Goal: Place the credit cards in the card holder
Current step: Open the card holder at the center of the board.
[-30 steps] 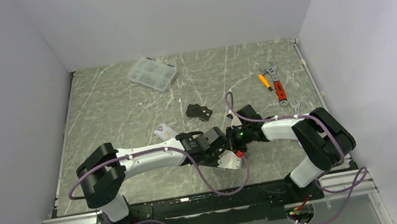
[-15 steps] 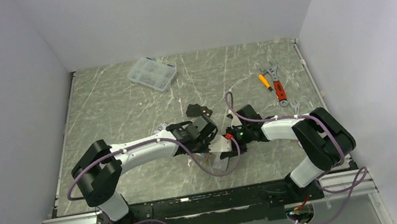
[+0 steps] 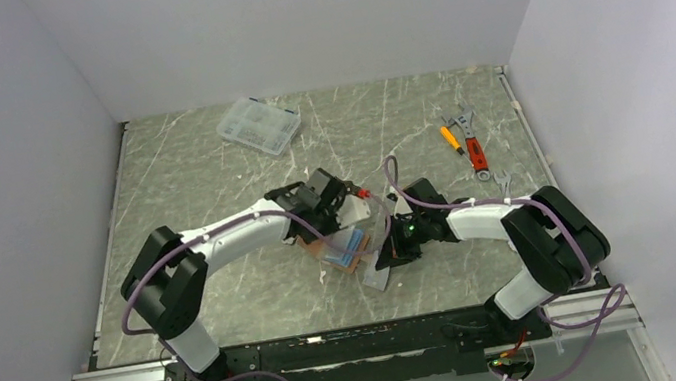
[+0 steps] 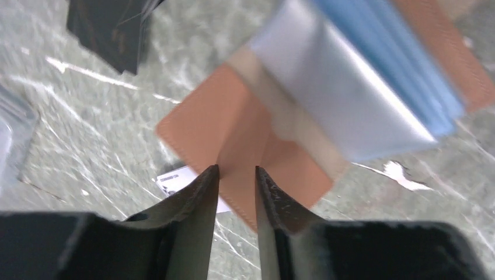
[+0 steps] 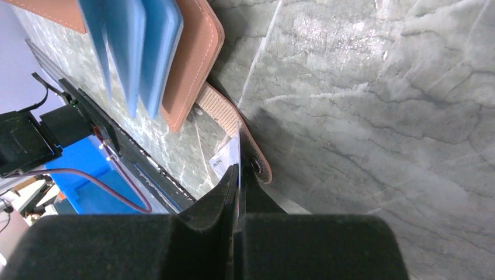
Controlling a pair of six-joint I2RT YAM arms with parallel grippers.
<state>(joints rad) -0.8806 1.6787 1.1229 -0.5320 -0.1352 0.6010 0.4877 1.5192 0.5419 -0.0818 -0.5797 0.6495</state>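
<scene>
Clear compartment box (image 3: 259, 125) at the marbled table's (image 3: 202, 186) far left; wrenches (image 3: 476, 152) and screwdriver (image 3: 450, 139) far right

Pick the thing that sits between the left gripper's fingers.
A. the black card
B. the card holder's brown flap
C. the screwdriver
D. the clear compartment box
B: in the left wrist view the pinkish-brown flap of the card holder runs into the narrow gap of the left gripper, while the black card lies apart from it.
</scene>
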